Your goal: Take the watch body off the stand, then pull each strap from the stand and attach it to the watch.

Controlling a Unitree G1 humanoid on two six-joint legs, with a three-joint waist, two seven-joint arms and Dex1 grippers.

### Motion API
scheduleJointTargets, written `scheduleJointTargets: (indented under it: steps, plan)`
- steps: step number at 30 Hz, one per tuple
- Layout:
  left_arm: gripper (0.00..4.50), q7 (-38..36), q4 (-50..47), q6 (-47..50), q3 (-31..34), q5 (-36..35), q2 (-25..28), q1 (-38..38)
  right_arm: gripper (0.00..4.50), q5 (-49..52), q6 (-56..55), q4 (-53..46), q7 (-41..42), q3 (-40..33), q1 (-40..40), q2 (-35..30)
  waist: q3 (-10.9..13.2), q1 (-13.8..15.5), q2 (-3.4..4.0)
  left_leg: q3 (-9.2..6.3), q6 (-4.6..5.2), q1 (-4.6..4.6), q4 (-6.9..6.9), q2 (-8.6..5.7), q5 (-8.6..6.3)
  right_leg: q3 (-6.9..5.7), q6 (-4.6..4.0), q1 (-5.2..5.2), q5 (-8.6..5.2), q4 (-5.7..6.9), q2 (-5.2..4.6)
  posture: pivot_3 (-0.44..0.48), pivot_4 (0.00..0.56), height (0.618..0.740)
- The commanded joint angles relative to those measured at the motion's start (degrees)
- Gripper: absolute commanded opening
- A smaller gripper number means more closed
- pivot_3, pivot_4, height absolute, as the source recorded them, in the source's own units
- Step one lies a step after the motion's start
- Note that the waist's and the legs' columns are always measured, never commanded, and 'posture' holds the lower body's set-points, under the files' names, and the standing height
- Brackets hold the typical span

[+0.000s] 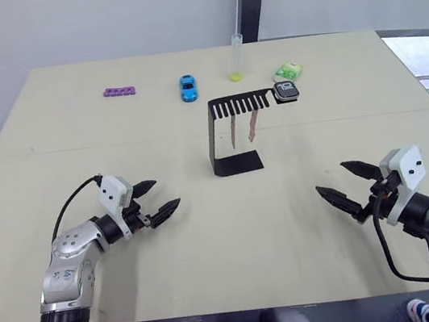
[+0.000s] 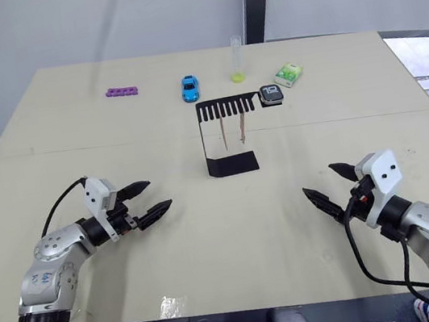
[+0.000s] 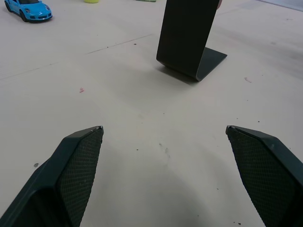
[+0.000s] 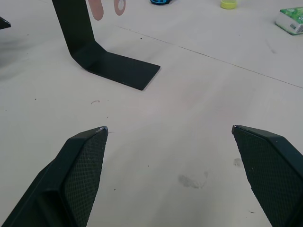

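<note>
matt black metal stand (image 1: 231, 138), smooth table (image 1: 210, 235)

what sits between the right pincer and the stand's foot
Nothing: the right wrist view shows bare tabletop from the open right pincer up to the stand.

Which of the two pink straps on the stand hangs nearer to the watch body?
The shorter-looking strap, hanging from a comb slot on the robot's right side of the stand, is nearer the watch body. The other strap hangs nearer the upright.
</note>
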Motion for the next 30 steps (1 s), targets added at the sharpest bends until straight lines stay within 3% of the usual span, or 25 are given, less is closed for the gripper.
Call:
scheduleJointTargets:
  steps: [1, 30]
  plan:
    - [4.50, -0.81, -1.50, -0.43, 0.30, -0.38, 0.92, -0.29, 4.47, -0.52, -1.44, -0.78, -1.16, -0.49, -0.21, 0.58, 0.00, -0.01, 0.00, 0.00, 0.00, 0.00, 0.00, 0.00, 0.00, 0.00, 0.00, 0.00, 0.00, 0.00, 0.00, 0.000, 0.150, 0.740]
    - [4.50, 0.33, 0.63, -2.79, 0.05, 1.45, 0.09, -1.68, 4.47, -2.73, -1.85, -1.29, -1.64, 1.34, -0.10, 1.76, 0.00, 0.01, -0.01, 0.71, -0.03, 0.06, 0.06, 0.06, -0.06, 0.52, -0.01, -0.45, -0.01, 0.20, 0.05, 0.000, 0.150, 0.740]
